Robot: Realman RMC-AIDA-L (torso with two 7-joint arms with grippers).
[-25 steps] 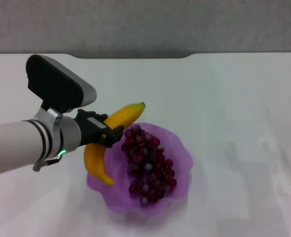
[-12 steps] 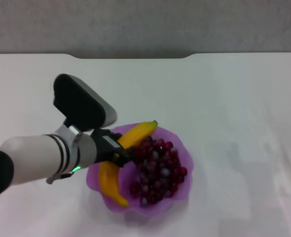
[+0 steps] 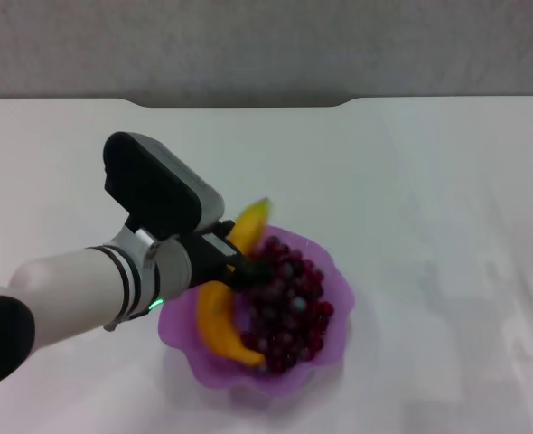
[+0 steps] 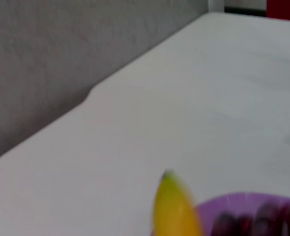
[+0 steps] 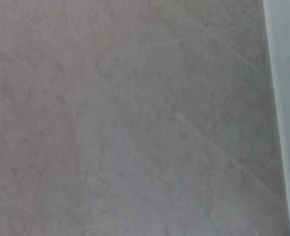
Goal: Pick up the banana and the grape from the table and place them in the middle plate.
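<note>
I see the banana (image 4: 173,209) tip rising beside the middle plate (image 4: 218,204) holding the grape (image 4: 255,221); the table (image 4: 184,108) stretches beyond.

I see the white table (image 3: 411,172) | rounded far edge | only the purple middle plate (image 3: 335,287) sits right on it

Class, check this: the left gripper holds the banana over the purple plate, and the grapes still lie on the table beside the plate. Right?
Not quite. The head view shows the grape already lying inside the middle plate, not on the table. The left gripper does hold the banana over that plate.
</note>
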